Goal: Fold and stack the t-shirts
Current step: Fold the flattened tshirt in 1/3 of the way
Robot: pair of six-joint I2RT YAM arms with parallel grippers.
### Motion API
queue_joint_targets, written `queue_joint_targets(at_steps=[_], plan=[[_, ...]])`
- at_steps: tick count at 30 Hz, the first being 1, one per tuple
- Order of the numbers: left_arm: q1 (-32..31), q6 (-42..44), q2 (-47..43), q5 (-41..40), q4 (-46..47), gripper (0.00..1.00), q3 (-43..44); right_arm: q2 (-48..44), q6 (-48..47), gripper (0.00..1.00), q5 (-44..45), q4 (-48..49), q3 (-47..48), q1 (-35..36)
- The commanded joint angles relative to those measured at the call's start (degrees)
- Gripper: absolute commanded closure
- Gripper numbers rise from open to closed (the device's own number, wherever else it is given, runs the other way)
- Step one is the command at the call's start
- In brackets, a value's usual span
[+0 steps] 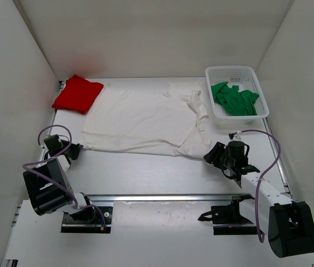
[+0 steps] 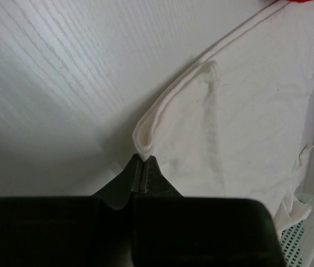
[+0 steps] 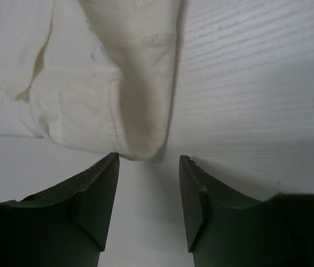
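An off-white t-shirt (image 1: 146,119) lies spread flat across the middle of the table. My left gripper (image 1: 78,150) is at the shirt's near left corner. In the left wrist view this gripper (image 2: 143,161) is shut, pinching the folded hem corner of the off-white t-shirt (image 2: 246,111). My right gripper (image 1: 212,156) is at the near right corner. It stands open (image 3: 148,161), with the rounded cloth corner (image 3: 140,133) just ahead of its fingertips, not between them. A folded red t-shirt (image 1: 78,93) sits at the far left. A crumpled green t-shirt (image 1: 235,98) lies in the basket.
A white mesh basket (image 1: 232,69) stands at the far right, close to the off-white shirt's sleeve (image 1: 199,105). White walls enclose the table on the left, back and right. A metal rail (image 1: 162,197) runs along the near edge between the arm bases.
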Motion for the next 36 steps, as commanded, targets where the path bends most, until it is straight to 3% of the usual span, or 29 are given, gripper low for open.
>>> queue_joint_targets(at_steps=[1,4,7,9,10,12,19,22,27,28,32,33,36], plan=[[-0.38,0.56,-0.89,0.18,-0.03,1.0,-1.72,1.5,0.75,0.54,-4.33,3.61,-0.31,-1.17],[-0.2,-0.32,-0.45,1.07,1.2,1.0,-2.08,3.17,1.02,0.56,-1.62,5.28,-0.66,-0.47],[-0.55,-0.06,-0.27,0.37,0.41,1.0,-1.02,6.42,1.29,0.72,-2.58,7.83,-0.3,-2.58],[-0.29,0.12,0.17,0.72,-0.02,1.0,-0.76,8.62,1.9,0.93,-3.55,9.59,-0.04,-4.07],[-0.72,0.38,-0.09,0.63,-0.46,1.0,-0.67,9.24,2.07,0.98,-3.55,9.68,0.22,-4.34],[-0.72,1.17,-0.19,0.45,-1.69,1.0,-0.58,7.32,2.86,1.0,-3.03,7.84,-0.04,-5.04],[-0.9,5.65,-9.13,-3.49,-11.61,1.0,-2.86,-10.15,2.34,1.0,-2.49,-8.14,-4.87,-8.37],[-0.02,6.97,-13.71,-5.69,-17.23,1.0,-4.97,-17.01,5.93,1.0,-1.36,-12.54,-6.54,-5.59],[-3.45,6.45,-23.11,-10.63,-25.87,1.0,-6.11,-22.47,9.19,1.0,-2.84,-19.93,-5.23,-6.36],[-2.75,5.93,-23.3,-9.49,-26.13,1.0,-6.55,-24.14,9.37,0.92,-3.46,-19.94,-5.05,-6.88],[-2.3,4.43,-24.18,-5.61,-23.42,0.72,-6.74,-25.65,6.57,0.63,-0.31,-23.09,0.55,-6.62],[-2.83,4.43,-24.35,-5.09,-23.23,0.61,-5.43,-25.13,5.08,0.58,0.66,-23.45,2.57,-6.36],[-4.5,6.35,-25.05,-6.39,-23.85,0.51,-1.56,-23.28,1.82,0.55,1.72,-23.28,7.5,-4.52]])
